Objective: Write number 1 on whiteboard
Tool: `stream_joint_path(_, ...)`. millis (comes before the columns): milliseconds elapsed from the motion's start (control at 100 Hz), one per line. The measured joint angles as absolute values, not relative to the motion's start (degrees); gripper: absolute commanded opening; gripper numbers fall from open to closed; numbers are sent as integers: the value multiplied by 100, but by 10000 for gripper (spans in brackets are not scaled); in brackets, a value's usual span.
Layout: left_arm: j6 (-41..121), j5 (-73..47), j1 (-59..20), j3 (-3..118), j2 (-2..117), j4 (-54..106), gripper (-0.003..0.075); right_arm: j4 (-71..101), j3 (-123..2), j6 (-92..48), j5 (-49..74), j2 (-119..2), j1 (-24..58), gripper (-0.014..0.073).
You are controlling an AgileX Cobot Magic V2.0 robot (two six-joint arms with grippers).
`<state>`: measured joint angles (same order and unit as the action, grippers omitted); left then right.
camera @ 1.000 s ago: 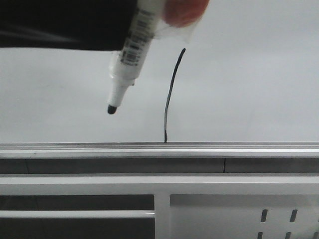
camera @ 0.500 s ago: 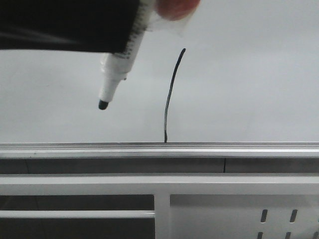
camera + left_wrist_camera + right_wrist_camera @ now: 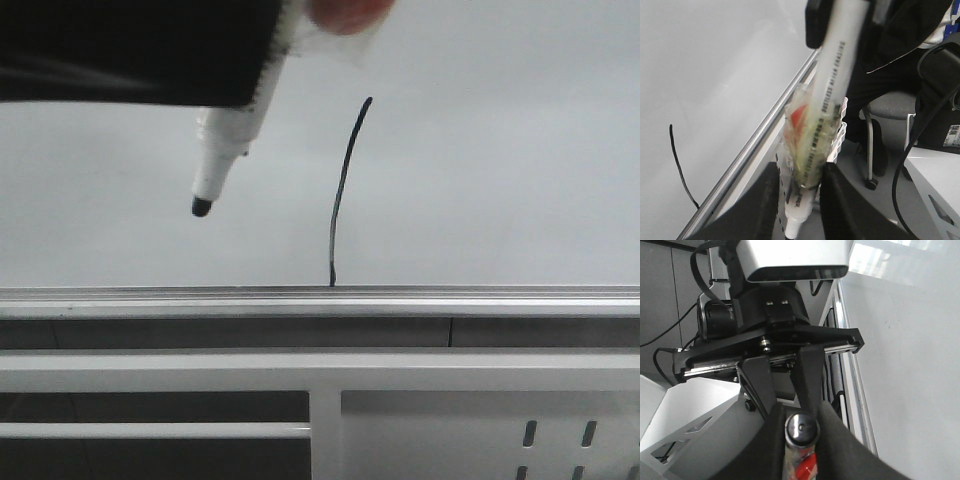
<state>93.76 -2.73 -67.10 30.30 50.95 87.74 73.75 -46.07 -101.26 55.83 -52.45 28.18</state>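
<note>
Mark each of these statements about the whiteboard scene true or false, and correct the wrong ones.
1. The number 1 is drawn on the whiteboard. True.
2. The marker pen has its tip on the stroke. False: in the front view the tip hangs apart, left of the stroke.
3. The left gripper is shut on the marker pen. True.
4. The stroke ends well above the silver rail. False: its lower end reaches down to the rail.
5. The pen is capped. False: its black tip is bare.
</note>
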Motion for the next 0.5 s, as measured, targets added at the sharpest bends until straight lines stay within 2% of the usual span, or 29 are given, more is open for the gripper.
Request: stream_joint_path(500,9376,-273,-6710,3030,5095,8840,190,7555,-4607,-10126,5596,-5259,2818,-77)
